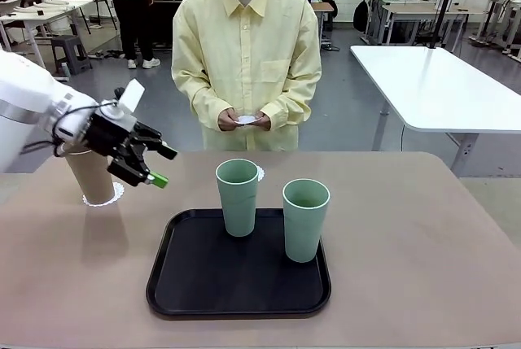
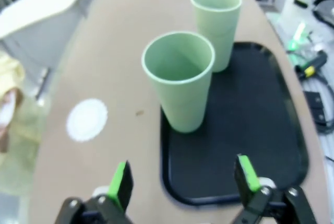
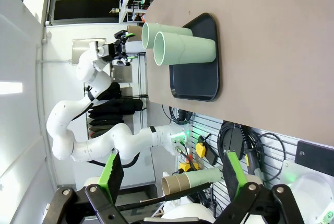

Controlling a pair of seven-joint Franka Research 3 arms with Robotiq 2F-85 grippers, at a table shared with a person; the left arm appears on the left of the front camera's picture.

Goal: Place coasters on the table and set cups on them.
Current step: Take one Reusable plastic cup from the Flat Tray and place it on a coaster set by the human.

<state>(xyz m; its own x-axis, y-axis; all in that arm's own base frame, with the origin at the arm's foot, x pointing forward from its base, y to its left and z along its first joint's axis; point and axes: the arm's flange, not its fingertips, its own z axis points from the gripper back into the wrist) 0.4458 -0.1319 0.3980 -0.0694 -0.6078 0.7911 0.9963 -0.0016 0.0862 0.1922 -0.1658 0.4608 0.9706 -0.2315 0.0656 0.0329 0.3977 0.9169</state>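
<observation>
At the left of the large beige-brown matte tabletop (image 1: 423, 235), the tall tan-brown tapered tumbler (image 1: 91, 180) stands upright, long axis vertical, on a round white lacy paper doily (image 1: 106, 198) whose scalloped edge shows around its base; its mouth is hidden behind the arm. Near its right flank hangs the left gripper (image 1: 146, 163), fingers aimed toward the table's middle, jaws spread wide and holding nothing. On the black rectangular raised-rim tray (image 1: 236, 294) the left pale sage green tumbler (image 1: 237, 196) and the right pale sage green tumbler (image 1: 306, 219) stand upright, mouths up, apart from each other. A second white lacy doily (image 1: 260, 173) lies flat on the tabletop behind the left green tumbler, bare in the left wrist view (image 2: 87, 119) and well clear of the tray's edge. A third white doily (image 1: 247, 119) is held level in the person's hands (image 1: 229, 119) beyond the far edge. Bare tabletop spreads wide to the tray's right; only a thin strip separates the tray from the near edge. Seen in its own wrist view, the right gripper (image 3: 169, 169) sits well apart from the tray, jaws wide apart and empty
</observation>
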